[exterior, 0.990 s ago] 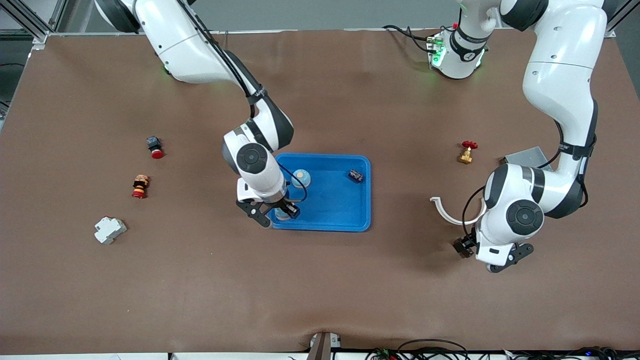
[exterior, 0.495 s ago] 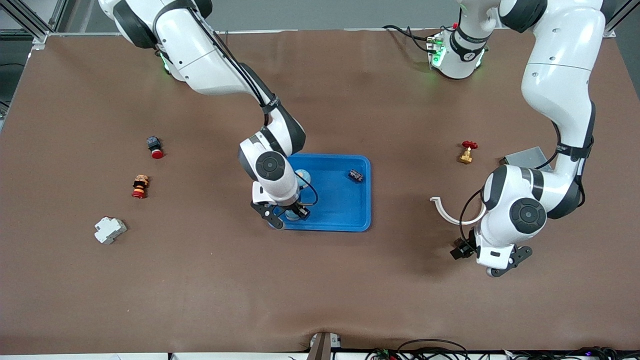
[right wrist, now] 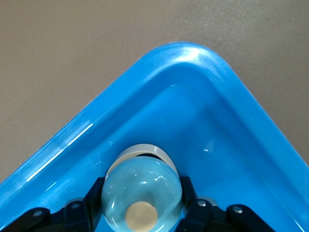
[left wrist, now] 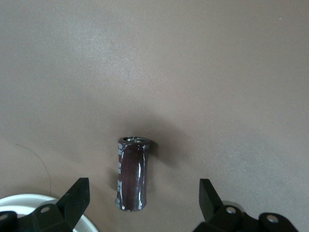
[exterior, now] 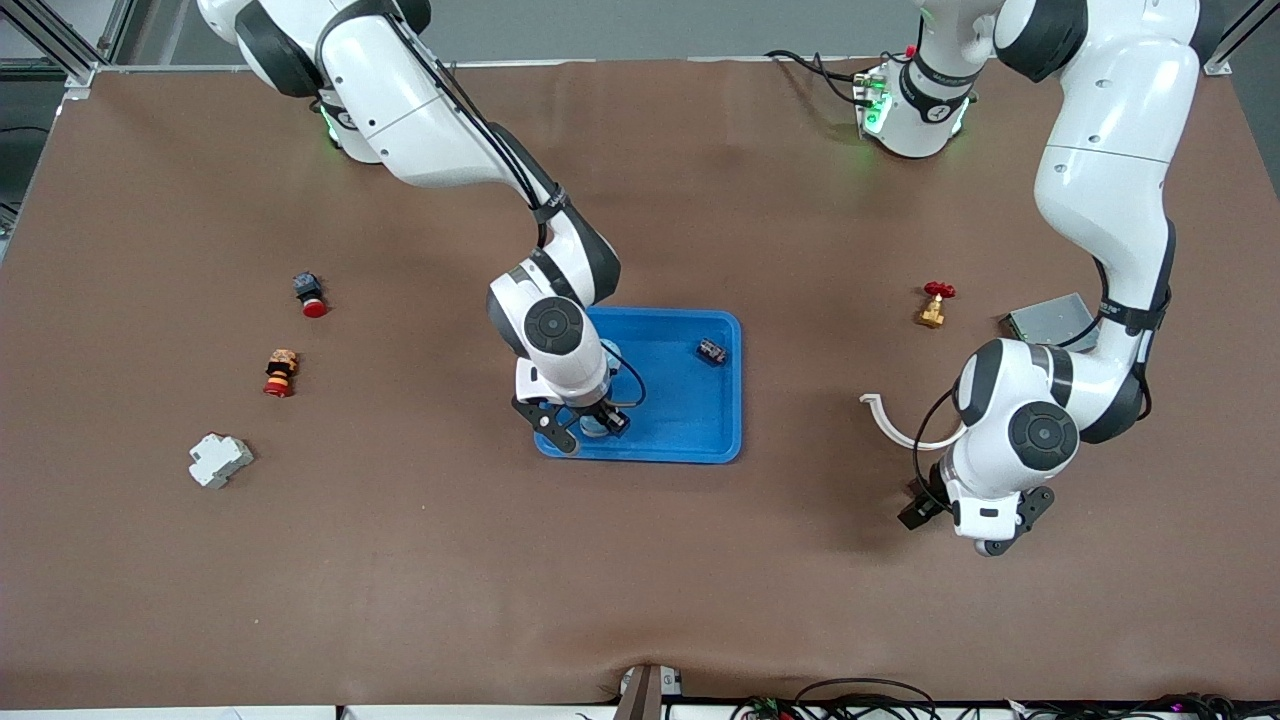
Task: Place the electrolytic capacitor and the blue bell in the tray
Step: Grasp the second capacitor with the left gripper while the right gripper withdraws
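The bright-blue tray (exterior: 737, 400) lies mid-table. My right gripper (exterior: 585, 425) is shut on the light-blue bell (exterior: 594, 424), low inside the tray corner nearest the front camera at the right arm's end. In the right wrist view the bell (right wrist: 141, 193) sits between the fingers (right wrist: 94, 195), inside the tray's rim (right wrist: 193, 53). My left gripper (exterior: 985, 535) is open, low over the table at the left arm's end. In the left wrist view the dark brown electrolytic capacitor (left wrist: 131, 174) lies on its side between my left gripper's (left wrist: 145, 195) spread fingers. The hand hides it in the front view.
A small dark part (exterior: 711, 350) lies in the tray. A white curved piece (exterior: 897, 424), a brass valve with a red handle (exterior: 934, 305) and a grey box (exterior: 1048, 320) lie near the left arm. A red button (exterior: 310, 295), a red-orange part (exterior: 280, 372) and a white block (exterior: 220, 460) lie toward the right arm's end.
My right gripper has carried the bell from the tray's edge farther in over the tray. My left gripper has shifted slightly toward the front camera.
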Action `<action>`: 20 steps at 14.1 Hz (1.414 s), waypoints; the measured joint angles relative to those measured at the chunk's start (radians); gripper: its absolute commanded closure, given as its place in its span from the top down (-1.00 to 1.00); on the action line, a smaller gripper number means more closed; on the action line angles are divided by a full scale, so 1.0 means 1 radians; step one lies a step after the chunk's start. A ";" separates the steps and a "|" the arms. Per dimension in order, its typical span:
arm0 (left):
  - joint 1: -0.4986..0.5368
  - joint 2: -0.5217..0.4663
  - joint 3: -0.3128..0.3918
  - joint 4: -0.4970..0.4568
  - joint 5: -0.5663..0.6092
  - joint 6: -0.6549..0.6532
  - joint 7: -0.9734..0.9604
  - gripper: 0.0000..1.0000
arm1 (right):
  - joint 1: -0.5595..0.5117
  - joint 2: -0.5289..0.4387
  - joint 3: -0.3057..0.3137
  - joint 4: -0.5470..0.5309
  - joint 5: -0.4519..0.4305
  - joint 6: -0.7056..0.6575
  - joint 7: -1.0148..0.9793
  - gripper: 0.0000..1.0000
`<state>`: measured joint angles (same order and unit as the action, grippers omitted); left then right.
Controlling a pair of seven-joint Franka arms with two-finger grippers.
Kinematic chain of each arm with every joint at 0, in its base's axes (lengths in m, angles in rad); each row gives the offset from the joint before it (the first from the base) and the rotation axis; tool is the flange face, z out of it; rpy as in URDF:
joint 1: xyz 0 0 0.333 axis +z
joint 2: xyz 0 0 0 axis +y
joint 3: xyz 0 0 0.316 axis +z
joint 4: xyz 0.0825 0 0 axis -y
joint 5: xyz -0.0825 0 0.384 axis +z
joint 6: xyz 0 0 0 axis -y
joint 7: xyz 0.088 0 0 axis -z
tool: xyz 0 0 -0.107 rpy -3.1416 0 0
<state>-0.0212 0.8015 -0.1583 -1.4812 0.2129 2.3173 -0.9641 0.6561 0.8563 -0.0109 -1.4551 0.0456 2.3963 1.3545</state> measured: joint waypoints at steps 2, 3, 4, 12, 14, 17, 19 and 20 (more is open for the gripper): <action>0.001 0.012 0.002 0.000 0.000 0.022 0.000 1.00 | 0.003 0.001 0.000 0.002 0.000 0.000 0.006 -1.00; 0.001 0.018 0.003 0.000 0.000 0.033 0.000 1.00 | 0.005 0.001 0.000 0.003 0.000 -0.001 0.008 0.59; 0.002 0.024 0.004 0.000 0.000 0.039 0.000 1.00 | 0.006 0.002 0.000 0.003 0.000 -0.001 0.009 1.00; 0.003 0.051 0.006 0.000 0.005 0.073 0.000 0.82 | 0.013 0.008 -0.012 0.034 -0.001 -0.054 0.000 1.00; 0.004 0.052 0.007 0.000 0.005 0.075 0.000 0.08 | 0.001 -0.022 -0.015 0.053 0.000 -0.129 -0.045 1.00; 0.006 0.052 0.007 0.001 0.005 0.076 -0.001 -0.57 | -0.032 -0.100 -0.015 0.060 0.004 -0.241 -0.109 1.00; 0.006 0.051 0.007 0.007 0.005 0.076 -0.014 -1.00 | -0.067 -0.154 -0.016 0.060 0.045 -0.304 -0.191 1.00; 0.006 0.051 0.007 0.007 0.005 0.076 -0.022 -1.00 | -0.091 -0.182 -0.017 0.061 0.071 -0.336 -0.253 1.00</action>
<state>-0.0153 0.8527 -0.1509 -1.4737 0.2180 2.3930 -0.9861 0.5649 0.6740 -0.0282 -1.3942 0.1169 2.0599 1.1018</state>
